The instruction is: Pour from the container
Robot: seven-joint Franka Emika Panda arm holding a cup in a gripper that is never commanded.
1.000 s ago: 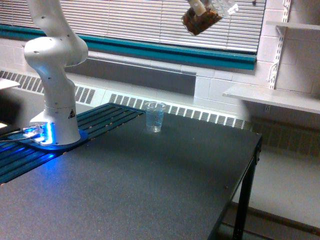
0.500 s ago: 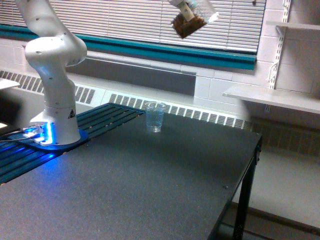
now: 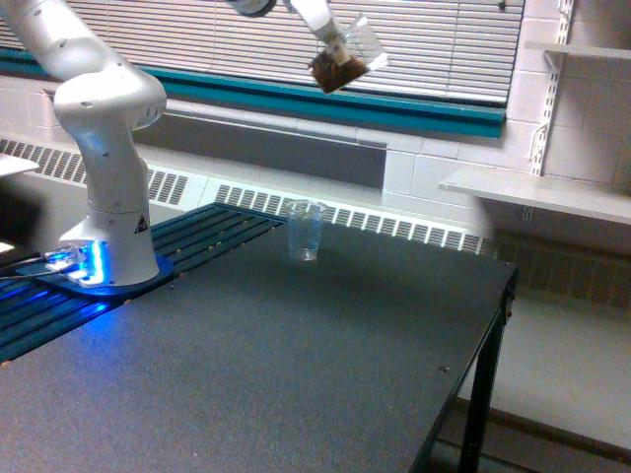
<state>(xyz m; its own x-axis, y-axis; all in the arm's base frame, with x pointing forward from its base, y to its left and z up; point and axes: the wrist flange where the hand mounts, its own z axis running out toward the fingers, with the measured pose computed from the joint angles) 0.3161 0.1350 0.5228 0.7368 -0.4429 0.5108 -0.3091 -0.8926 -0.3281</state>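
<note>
The container is a small clear plastic cup held high in the air in front of the window blinds, tilted with its mouth toward the exterior view's right. Dark brown material fills its lower part. My gripper is shut on the container; its fingers are mostly hidden behind the cup. A second, faintly bluish clear cup stands upright on the black table, well below the held cup and slightly to the exterior view's left of it.
The white arm base stands on a blue-lit mount at the exterior view's left. A slatted radiator grille runs behind the table. White shelves hang on the wall at the exterior view's right. The table's edge drops off at the right.
The held container has moved toward the exterior view's left and a little lower over the last second, keeping its tilt. The cup on the table has not moved.
</note>
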